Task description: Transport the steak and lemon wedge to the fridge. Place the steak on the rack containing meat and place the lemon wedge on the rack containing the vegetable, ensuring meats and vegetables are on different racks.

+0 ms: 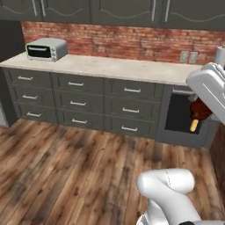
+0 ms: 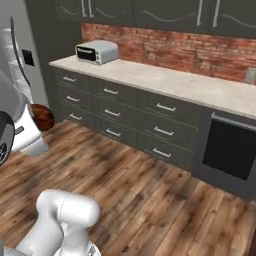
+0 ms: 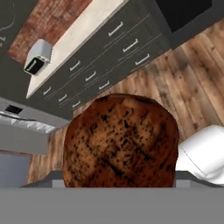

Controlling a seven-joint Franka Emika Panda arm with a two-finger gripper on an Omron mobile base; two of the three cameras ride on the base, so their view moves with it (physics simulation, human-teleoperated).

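A red brick wall point(image 1: 132, 41) backs a pale stone surface point(image 1: 110, 67) over dark grey drawers point(image 1: 79, 103), above a wood plank floor point(image 1: 66, 167); the claw point(image 3: 120, 186), its tips hidden, stands wide around the dark red-brown, char-speckled rounded steak point(image 3: 120, 142), held aloft beside the white arm point(image 1: 208, 90), with a pale tan stub below.
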